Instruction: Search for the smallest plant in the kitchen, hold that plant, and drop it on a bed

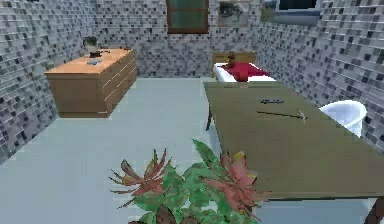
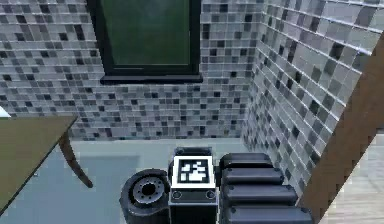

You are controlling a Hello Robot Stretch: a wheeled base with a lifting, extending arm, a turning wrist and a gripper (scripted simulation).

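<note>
Plant (image 1: 190, 186), red-green leaves, near table (image 1: 280, 140); bed (image 1: 228, 79) beyond

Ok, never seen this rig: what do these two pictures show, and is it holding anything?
It is a wheeled robot with one extending arm and a two-finger gripper. The forward view looks ahead and down: a plant with red and green leaves at the bottom edge, a long brown table on the right bearing a few small dark things, a white chair beside it, a wooden dresser on the left and a bed with a red cover at the far wall. The arm side view looks out sideways: the dark arm at the bottom, a white marker square, and a round wrist joint left of that, below a window. The gripper's fingers cannot be made out, so I cannot tell whether it holds anything.
</note>
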